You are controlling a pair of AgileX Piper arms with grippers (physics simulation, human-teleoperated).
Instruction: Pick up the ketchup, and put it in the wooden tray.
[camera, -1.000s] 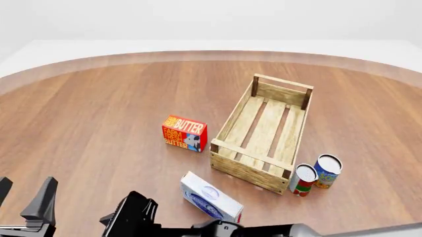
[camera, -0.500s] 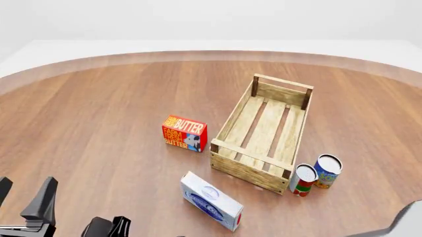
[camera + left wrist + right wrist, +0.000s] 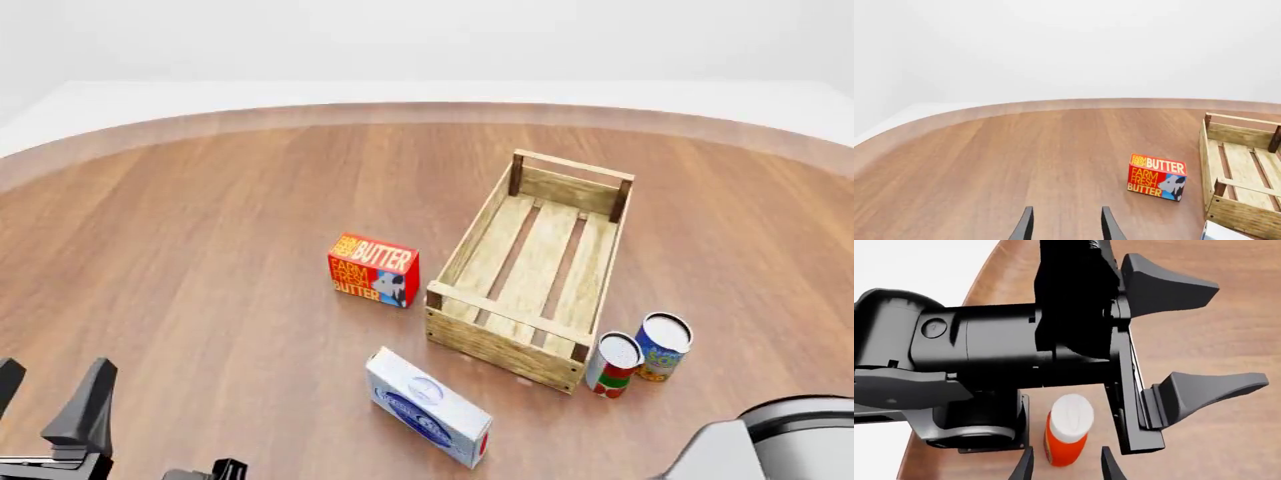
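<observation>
The ketchup [image 3: 1067, 432], a red-orange bottle with a white cap, stands upright on the table and shows only in the right wrist view. It is out of the front view. My right gripper [image 3: 1066, 466] is open, with its fingertips on either side of the bottle and apart from it. Only a dark tip of it [image 3: 222, 470] shows at the near edge in the front view. My left gripper [image 3: 51, 400] is open and empty at the near left. It fills the right wrist view [image 3: 1201, 340] just past the bottle. The wooden tray [image 3: 461, 255] lies right of centre, with nothing in it.
A red butter box [image 3: 374, 270] stands left of the tray. A white and blue box [image 3: 427, 405] lies in front of the tray. Two cans [image 3: 641, 355] stand at its near right corner. The right arm's body [image 3: 774, 445] sits at the near right.
My right gripper has pulled back toward the near edge and almost left the front view. Its arm now shows at the near right. The left gripper has not moved.
</observation>
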